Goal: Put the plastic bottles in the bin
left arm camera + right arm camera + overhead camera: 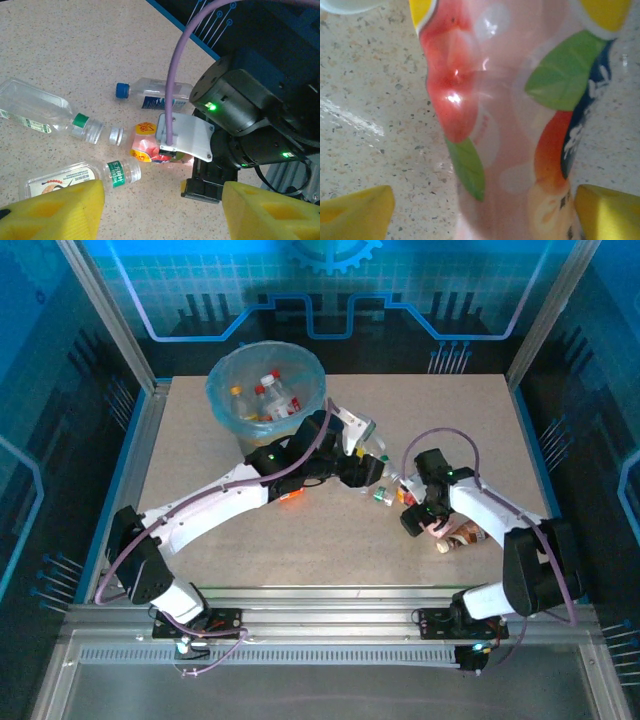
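Top external: round blue-bagged bin at the table's far edge holds several bottles. Mid-table, left gripper gapes above clear crushed ones; right gripper, unclenched, straddles a pink-labelled bottle.

We note bin far-left on table, bottles inside. Loose bottles lie right of bin, mid-table, between arms. One bottle sits between right gripper fingers; stray bottle lies right of it, nearer bases.
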Robot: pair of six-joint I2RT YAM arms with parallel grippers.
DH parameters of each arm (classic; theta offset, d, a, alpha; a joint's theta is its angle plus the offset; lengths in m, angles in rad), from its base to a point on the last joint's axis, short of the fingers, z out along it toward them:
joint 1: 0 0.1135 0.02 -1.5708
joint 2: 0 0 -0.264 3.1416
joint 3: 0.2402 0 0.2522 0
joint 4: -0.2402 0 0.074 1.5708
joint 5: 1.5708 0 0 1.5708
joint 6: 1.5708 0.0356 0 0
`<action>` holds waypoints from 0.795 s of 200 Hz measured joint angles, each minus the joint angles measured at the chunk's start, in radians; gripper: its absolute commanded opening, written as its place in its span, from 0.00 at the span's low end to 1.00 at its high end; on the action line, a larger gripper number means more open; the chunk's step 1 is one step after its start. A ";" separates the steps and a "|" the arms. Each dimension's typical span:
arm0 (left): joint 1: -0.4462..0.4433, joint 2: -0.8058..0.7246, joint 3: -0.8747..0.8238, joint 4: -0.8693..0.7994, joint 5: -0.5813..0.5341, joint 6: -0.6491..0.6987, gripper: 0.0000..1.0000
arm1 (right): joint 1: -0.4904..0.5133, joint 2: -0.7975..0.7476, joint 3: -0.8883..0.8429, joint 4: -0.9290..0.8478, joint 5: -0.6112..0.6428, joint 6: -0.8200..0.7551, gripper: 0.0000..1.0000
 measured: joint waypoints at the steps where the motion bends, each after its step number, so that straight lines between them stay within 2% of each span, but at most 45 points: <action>1: 0.000 0.000 0.000 0.000 0.000 0.000 0.64 | 0.000 0.002 0.000 0.000 0.000 -0.002 0.85; 72: 0.000 0.000 0.000 0.000 0.000 0.000 0.65 | 0.000 0.035 0.001 0.029 -0.005 0.021 0.78; 127: 0.000 0.001 0.002 -0.001 0.000 0.001 0.65 | 0.000 0.044 0.001 0.034 -0.005 0.027 0.66; 159: 0.000 0.001 0.005 -0.003 0.000 0.000 0.65 | 0.000 -0.002 0.001 0.034 -0.001 0.027 0.60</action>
